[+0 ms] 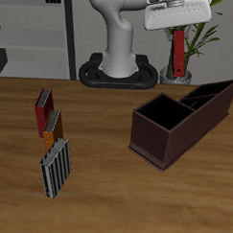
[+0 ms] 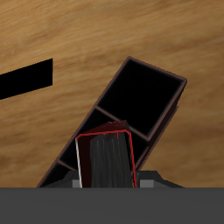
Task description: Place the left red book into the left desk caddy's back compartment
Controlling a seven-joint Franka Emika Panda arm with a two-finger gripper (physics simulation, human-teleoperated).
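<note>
My hand [image 1: 176, 31] grips the red book [image 1: 176, 52] by its top edge, hanging upright high above the caddy [image 1: 176, 126]. The book appears stiff, thin and light; its smooth covers may slip, so hold firm.

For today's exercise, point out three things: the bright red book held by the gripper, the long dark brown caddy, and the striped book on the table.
Bright red book [image 1: 177, 54], exterior view: cover, below the gripper.
Long dark brown-maroon open-top caddy [image 1: 152, 135], exterior view: front wall.
Grey-and-black striped book [image 1: 57, 170], exterior view: cover.
</note>
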